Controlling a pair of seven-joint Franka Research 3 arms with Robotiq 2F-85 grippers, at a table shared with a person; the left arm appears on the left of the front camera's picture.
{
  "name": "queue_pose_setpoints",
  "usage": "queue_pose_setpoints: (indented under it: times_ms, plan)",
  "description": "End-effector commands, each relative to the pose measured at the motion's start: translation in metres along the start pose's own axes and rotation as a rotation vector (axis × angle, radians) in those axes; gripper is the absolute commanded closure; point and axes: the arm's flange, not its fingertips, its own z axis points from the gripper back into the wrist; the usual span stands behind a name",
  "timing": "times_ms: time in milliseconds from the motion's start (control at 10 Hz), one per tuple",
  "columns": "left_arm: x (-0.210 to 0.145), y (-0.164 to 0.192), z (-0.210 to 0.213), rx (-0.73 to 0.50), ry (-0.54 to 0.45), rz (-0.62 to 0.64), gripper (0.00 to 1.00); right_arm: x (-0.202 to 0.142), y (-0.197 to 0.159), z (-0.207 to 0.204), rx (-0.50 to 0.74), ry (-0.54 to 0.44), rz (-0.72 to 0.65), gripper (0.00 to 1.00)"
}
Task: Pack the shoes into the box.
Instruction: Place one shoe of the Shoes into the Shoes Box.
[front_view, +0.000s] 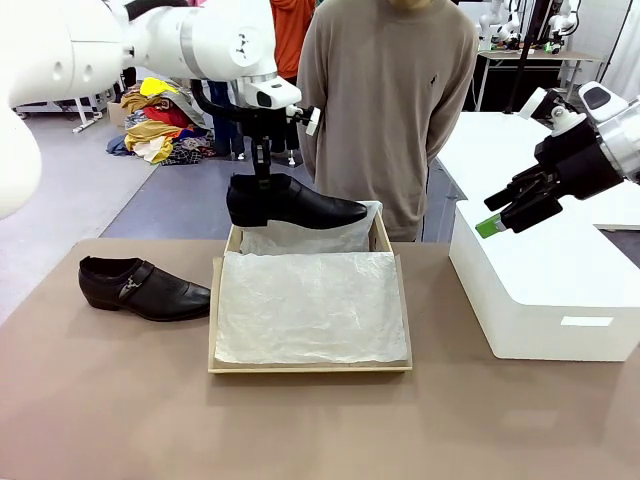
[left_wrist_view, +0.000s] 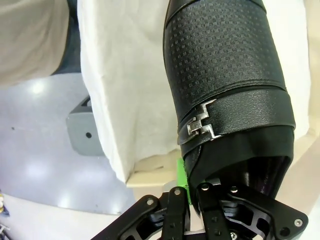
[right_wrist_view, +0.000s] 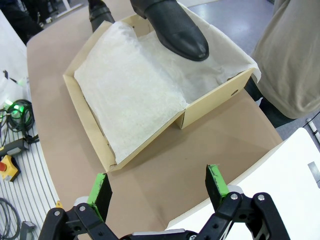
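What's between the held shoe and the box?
Nothing visible. The left pincer is shut on the shoe, holding it above the far end of the box. Beneath it lies the tissue paper lining, not an obstacle. The second shoe sits on the table left of the box, off the path.

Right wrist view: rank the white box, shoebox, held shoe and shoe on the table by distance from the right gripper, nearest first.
1. white box, just below the right gripper.
2. tan shoebox, ahead on the table.
3. held shoe, over the shoebox's far end.
4. shoe on the table, beyond the shoebox.
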Motion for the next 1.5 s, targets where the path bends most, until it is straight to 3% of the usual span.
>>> queue_pose_setpoints:
  times_ms: [0,1400]
  plan:
    - [0.007,-0.001,-0.006,0.034,0.019,0.009,1.00,0.001,-0.004,-0.002,0.009,-0.031,0.026,0.00]
    - [0.012,0.018,-0.088,0.047,0.049,-0.051,1.00,0.001,-0.004,-0.002,0.009,-0.031,0.026,0.00]
